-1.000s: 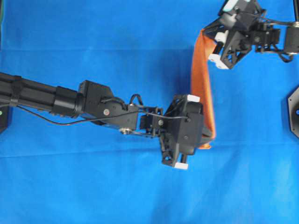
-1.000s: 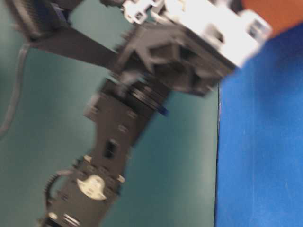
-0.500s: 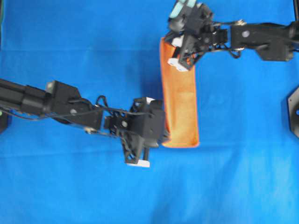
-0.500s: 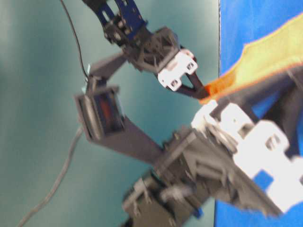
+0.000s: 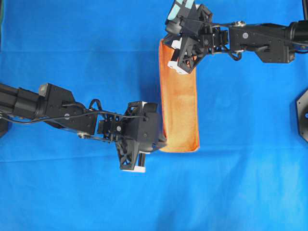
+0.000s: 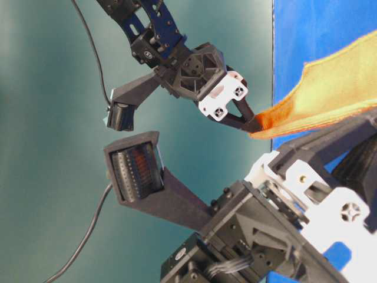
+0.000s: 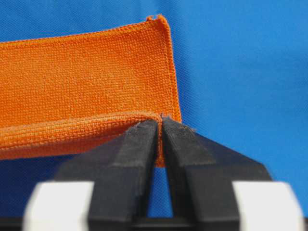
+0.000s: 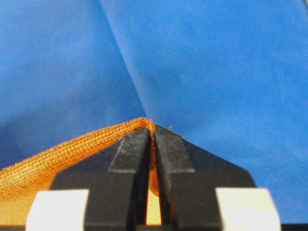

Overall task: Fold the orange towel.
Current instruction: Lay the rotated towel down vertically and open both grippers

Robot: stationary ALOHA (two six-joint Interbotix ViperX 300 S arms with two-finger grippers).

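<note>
**Inspector A:** The orange towel (image 5: 179,98) is now found only partly resting on the blue cloth (image 5: 72,48) as a long strip, its left edge still raised. A second ago it was held up off the surface, stretched between the two tools. The fold is judged not yet laid down.

**Inspector B:** The state of the left gripper (image 7: 160,126) is requested.

**Inspector A:** The near corner of the strip is seen at its tips, the hem pressed between them. The jaws are nearly together, with a thin gap noted. Whether the corner is gripped or being let go cannot be told.

**Inspector B:** And the right gripper (image 8: 153,131)?

**Inspector A:** It is recorded as clamped on the far corner, the towel edge being pinched at its tips. In the table-level view that corner is seen slightly raised.

**Inspector B:** Release at both ends is judged outstanding; a further fold is likely required.
</note>
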